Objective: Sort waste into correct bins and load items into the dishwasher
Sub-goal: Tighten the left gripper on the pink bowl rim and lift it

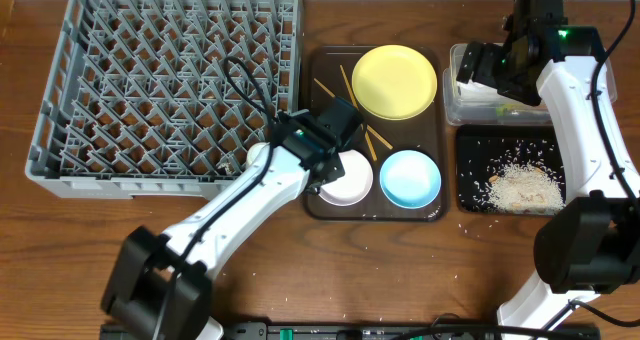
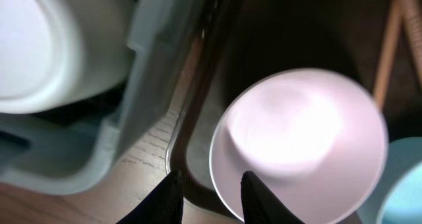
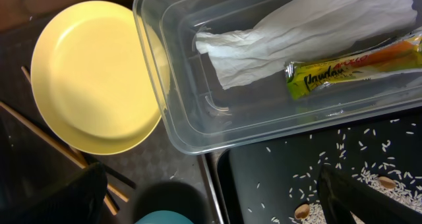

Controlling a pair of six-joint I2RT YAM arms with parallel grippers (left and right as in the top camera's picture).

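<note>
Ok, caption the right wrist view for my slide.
Crumpled white napkin and green-and-yellow wrapper in clear plastic tub, beside round yellow plate.

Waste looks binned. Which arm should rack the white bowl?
Left, probably: the left gripper is at the rim of the white bowl, beside the rack; the right gripper is over the clear tub, farther away.

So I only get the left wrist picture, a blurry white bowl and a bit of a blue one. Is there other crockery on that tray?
Observer: Yes, a yellow plate lies at the far end of the brown tray.
Operator: Any rubbish about?
Observer: A white napkin and a green-and-yellow wrapper lie in the clear tub.
Operator: And food?
Observer: Loose rice lies in the black tray.
</note>
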